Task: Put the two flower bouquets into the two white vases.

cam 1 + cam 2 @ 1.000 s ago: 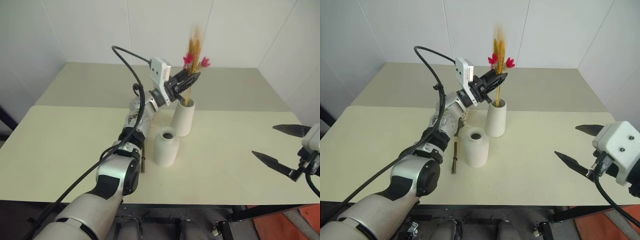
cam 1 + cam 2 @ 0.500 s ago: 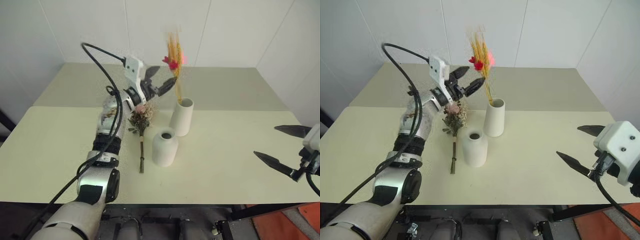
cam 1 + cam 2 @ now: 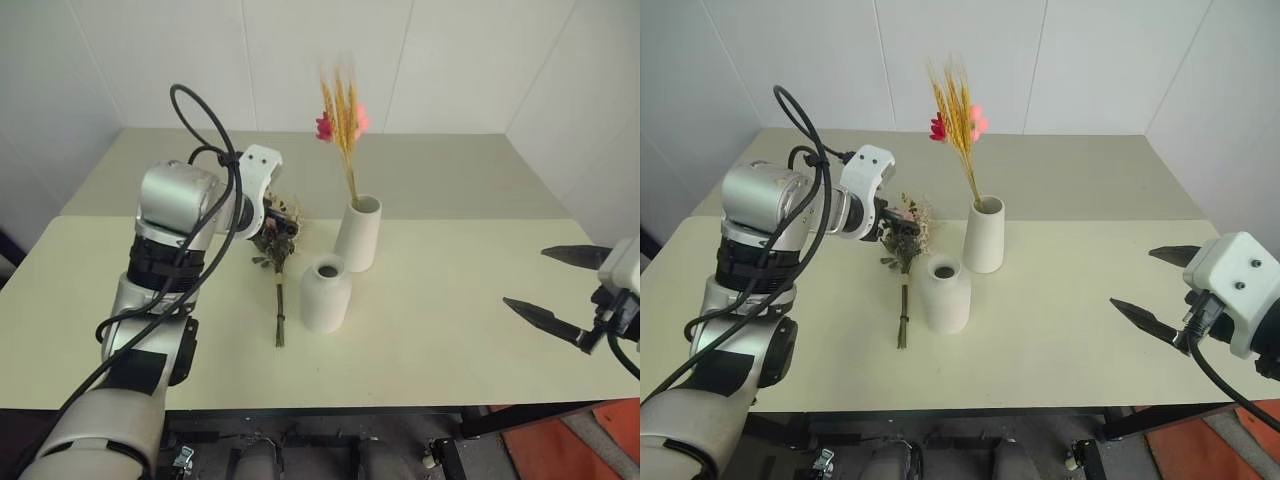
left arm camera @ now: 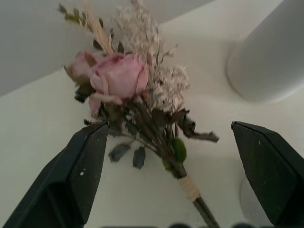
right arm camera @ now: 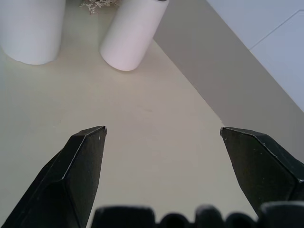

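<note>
I have the slim wheat bouquet [image 3: 343, 110] standing in the taller vase [image 3: 360, 233], which sits toward the middle of the table [image 3: 470, 300], nearer the far edge than the near one. The shorter vase [image 3: 326, 293] stands just in front of it, toward the near edge, its narrow mouth empty. The rose bouquet [image 4: 137, 102] lies flat on the table beside the shorter vase, on the side of the table's left edge, blooms toward the far edge and stems trailing toward me.

My left end effector [image 4: 175, 175] hangs above that bouquet with its fingers spread wide and nothing between them; the wrist view looks down at a slant on the roses and the twine binding on the stems. My right end effector [image 5: 161, 180] is likewise wide open and empty, parked near the right edge, well apart from everything.

I judge the rose bouquet to be light, dry and brittle: the cream filler and petals would crush or shed under a squeeze, so I would keep off the head altogether. The place to take hold, I think, is the bound stems at or just below the twine wrap, where the bundle is stiffest and narrowest. Held there, it should hang stems-down for threading into the narrow mouth. The stems lie flat, so the fingertips must reach table level.
</note>
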`<action>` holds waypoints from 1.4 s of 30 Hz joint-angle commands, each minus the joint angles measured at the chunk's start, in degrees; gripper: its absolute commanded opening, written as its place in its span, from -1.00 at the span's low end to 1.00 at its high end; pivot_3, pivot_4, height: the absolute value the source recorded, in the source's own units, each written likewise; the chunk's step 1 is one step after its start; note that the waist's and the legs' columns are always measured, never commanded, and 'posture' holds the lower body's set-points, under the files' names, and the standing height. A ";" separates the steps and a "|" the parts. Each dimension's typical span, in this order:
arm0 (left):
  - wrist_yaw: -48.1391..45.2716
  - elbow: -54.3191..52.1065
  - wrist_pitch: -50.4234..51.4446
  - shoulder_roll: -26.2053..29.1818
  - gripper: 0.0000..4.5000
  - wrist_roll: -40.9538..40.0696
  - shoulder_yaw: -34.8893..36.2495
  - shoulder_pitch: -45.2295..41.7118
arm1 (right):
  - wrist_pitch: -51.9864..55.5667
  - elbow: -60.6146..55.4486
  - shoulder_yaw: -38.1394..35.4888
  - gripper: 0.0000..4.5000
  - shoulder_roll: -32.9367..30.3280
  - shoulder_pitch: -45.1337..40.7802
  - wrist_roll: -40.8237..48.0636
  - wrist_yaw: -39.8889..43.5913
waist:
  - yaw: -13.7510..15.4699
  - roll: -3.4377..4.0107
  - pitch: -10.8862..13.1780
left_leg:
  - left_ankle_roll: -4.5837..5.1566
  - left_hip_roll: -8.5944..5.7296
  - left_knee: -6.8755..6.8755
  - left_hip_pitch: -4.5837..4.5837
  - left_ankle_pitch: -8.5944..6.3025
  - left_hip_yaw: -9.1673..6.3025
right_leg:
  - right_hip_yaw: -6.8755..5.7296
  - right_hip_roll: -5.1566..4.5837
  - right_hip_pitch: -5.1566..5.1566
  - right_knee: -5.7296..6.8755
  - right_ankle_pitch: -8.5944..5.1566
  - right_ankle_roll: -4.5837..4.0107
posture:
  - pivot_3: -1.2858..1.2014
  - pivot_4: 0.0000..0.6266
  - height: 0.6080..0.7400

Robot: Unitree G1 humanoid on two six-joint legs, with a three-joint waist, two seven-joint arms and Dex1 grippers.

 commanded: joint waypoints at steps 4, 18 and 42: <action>4.14 7.03 0.27 2.14 0.99 -12.99 -3.56 -0.70 | -1.32 0.13 -0.16 1.00 -0.84 -1.37 -0.07 -0.07 | 0.19 0.00 0.00 | 0.00 -0.01 0.00 -0.03 0.00 0.00 | -0.01 -0.01 0.00 -0.02 0.00 0.00 | 0.03 -0.52 1.00; 21.05 22.57 0.27 -3.98 0.99 -23.57 -0.32 -0.37 | 0.00 -1.88 -3.91 1.00 0.13 1.81 -0.02 0.24 | 0.42 0.00 0.00 | 0.00 -0.05 0.02 -0.02 0.00 -0.01 | -0.02 -0.03 0.02 -0.02 0.01 -0.01 | 0.03 -0.52 1.00; 29.59 3.22 -31.10 -4.06 -0.95 -2.51 16.78 5.33 | -1.55 -0.38 -3.79 1.00 -0.07 1.79 -0.69 0.90 | 0.24 -0.01 0.00 | -0.02 -0.06 -0.05 -0.02 0.00 -0.02 | 0.03 -0.01 -0.01 -0.10 0.30 -0.48 | 0.03 -0.52 1.00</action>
